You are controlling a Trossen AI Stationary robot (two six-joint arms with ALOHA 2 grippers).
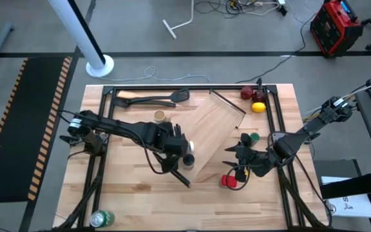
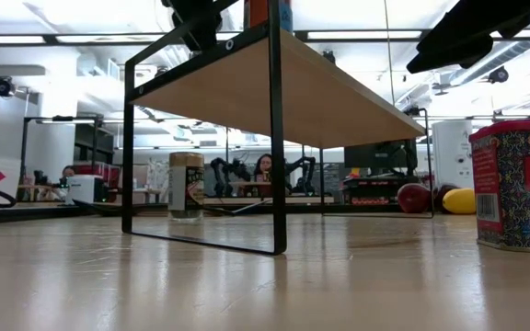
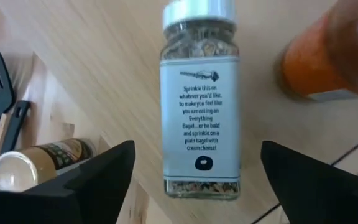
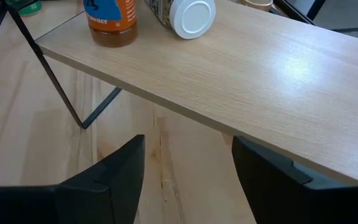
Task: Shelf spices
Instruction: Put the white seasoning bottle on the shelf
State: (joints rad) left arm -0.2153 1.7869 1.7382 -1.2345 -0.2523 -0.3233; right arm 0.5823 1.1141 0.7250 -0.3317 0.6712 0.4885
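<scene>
Your left gripper hung over the shelf's nine o'clock end in the high view, its fingers spread wide with nothing between them. Straight below it, the white-capped jar of seasoning lay on its side on the pale board, and an orange-filled jar stood just beside it on the same board. The tan-lidded jar sat on the table at eleven o'clock from that gripper, near the black spatulas.

Your right gripper waited at the board's four o'clock edge, low beside it, with its fingers parted and empty. The red square tin rested on the table at six o'clock from that gripper. The green jar stood just beside the board at its three o'clock side. The lemon and a dark red fruit lay at the table's one o'clock corner.
</scene>
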